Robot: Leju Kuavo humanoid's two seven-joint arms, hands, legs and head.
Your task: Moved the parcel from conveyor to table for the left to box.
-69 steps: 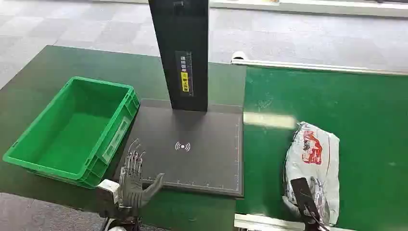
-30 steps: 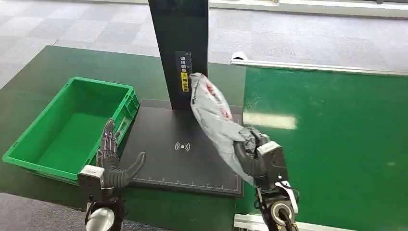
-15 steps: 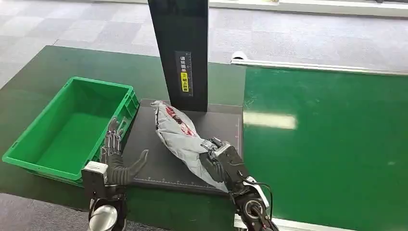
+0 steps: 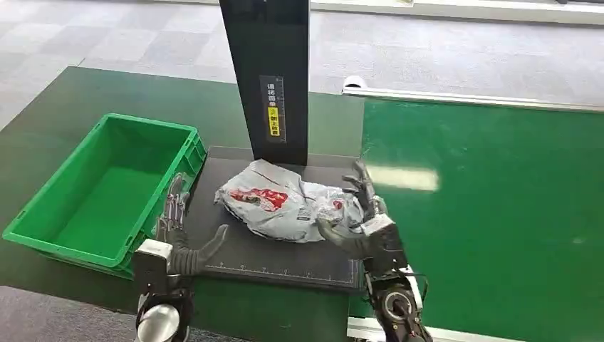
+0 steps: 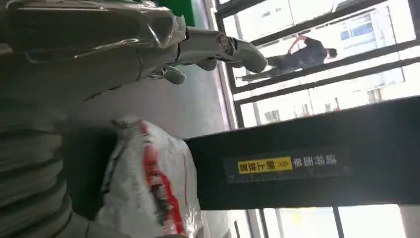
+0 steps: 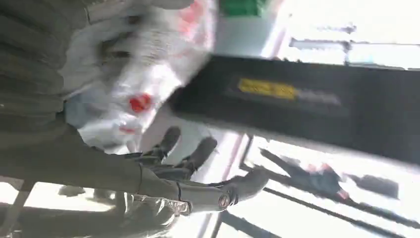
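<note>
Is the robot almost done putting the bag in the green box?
About halfway. Done: the parcel is off the green conveyor and lies on the black pad on the table. In hand: the right robot hand has its fingers spread beside the parcel, seemingly letting go. Left: the left robot hand, open by the green box, must put the parcel inside.

The right hand (image 4: 360, 217) has let go of the parcel (image 4: 281, 201), which now lies flat just beside its spread fingers.
</note>
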